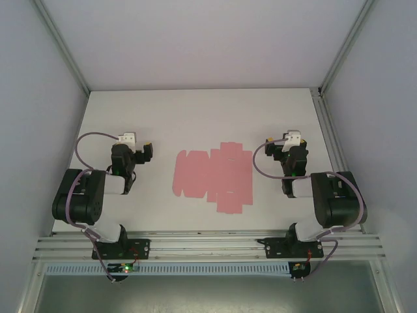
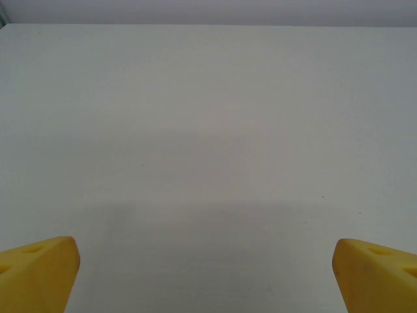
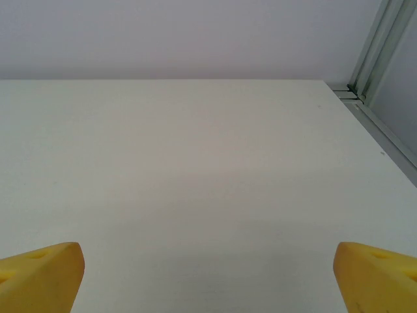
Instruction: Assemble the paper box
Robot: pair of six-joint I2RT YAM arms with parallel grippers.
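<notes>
- The pink thin-card paper box is a flat die-cut sheet, not folded at all. It's lying in the middle of the white table, between the two arms and well apart from both claws.
- Left gripper: yellow fingertips spread wide with nothing between them. The right gripper is the same, wide open and empty, hovering over bare tabletop.
- Biggest worry imo: the card is dead flat on a smooth surface, so there's no edge to get under. A finger coming down at the rim will probably just shove the sheet sideways instead of lifting it.
- If one claw pushes and the other isn't pinning the sheet, the whole thing could spin or skate toward the far side, out of easy reach.
- Pressing down too hard to trap it could dent the card off the score lines, and then the panels won't fold square.
- The little flaps and tabs along the edges look flimsy. Pinching one instead of a main panel could bend or tear it.
- Lifting with only one arm, I'd expect the sheet to droop and fold wherever it wants.
</notes>
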